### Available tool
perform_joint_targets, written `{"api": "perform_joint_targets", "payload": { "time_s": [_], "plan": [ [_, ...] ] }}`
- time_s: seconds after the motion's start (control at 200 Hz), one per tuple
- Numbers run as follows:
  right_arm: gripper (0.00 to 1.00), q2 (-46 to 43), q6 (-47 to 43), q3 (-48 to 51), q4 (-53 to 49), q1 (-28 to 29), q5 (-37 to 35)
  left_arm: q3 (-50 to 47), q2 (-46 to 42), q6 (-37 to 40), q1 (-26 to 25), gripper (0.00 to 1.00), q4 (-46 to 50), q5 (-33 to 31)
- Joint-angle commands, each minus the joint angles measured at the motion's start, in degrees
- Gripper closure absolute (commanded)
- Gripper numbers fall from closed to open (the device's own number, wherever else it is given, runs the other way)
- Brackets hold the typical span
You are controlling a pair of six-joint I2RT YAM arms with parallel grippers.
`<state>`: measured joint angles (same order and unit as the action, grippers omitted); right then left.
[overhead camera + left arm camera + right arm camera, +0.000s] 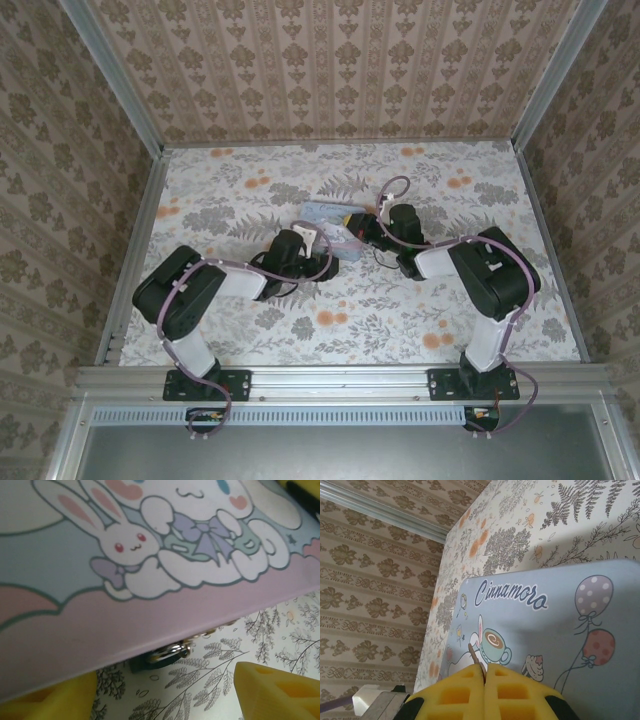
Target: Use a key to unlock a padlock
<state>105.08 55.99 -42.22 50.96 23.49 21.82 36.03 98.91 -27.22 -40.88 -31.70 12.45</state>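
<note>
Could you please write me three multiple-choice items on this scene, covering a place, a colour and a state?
1. Where is the padlock relative to the tin? A on its lid; B at its lower edge; C far from it.
2. What colour are the claw pads? A red; B yellow; C green.
3. How is the right claw? A wide open; B shut on the tin; C shut on the key.
Answers: B, it peeks from under the tin's edge; B, both pads are yellow; C, the pads meet around the thin key.

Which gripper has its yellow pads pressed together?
The right gripper: its pads pinch a thin key. The left gripper holds them wide apart.
</note>
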Motion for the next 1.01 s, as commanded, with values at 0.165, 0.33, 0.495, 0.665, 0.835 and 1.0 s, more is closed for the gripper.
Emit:
{"api": "perform_joint_targets", "payload": {
  "time_s": [0.165,0.33,0.495,0.665,0.835,1.0],
  "plan": [
    [1.00,1.12,0.95,-1.26,2.01,-0.63,1.16,-0.88,7.07,3.02,-0.06,0.28,-11.43,1.53],
    [1.00,0.85,0.92,-1.18,1.85,-0.75,1.12,-0.14,9.48,3.06,-0.16,0.29,-13.53,2.83],
    [1.00,1.22,0.87,-1.33,1.64,-0.85,1.12,0.25,9.74,1.62,-0.50,0.31,-15.31,6.04],
    [1.00,2.06,1.18,-1.46,1.94,-0.87,1.04,1.40,9.51,1.61,-1.24,0.31,-13.96,7.24],
    [1.00,3.00,1.84,-1.33,2.82,-0.90,1.02,2.52,10.56,1.12,-1.35,0.32,-13.29,7.57],
    [1.00,3.47,2.02,-1.10,3.10,-0.91,1.03,2.91,10.97,-0.58,-1.46,0.32,-14.81,9.10]
  ]
}}
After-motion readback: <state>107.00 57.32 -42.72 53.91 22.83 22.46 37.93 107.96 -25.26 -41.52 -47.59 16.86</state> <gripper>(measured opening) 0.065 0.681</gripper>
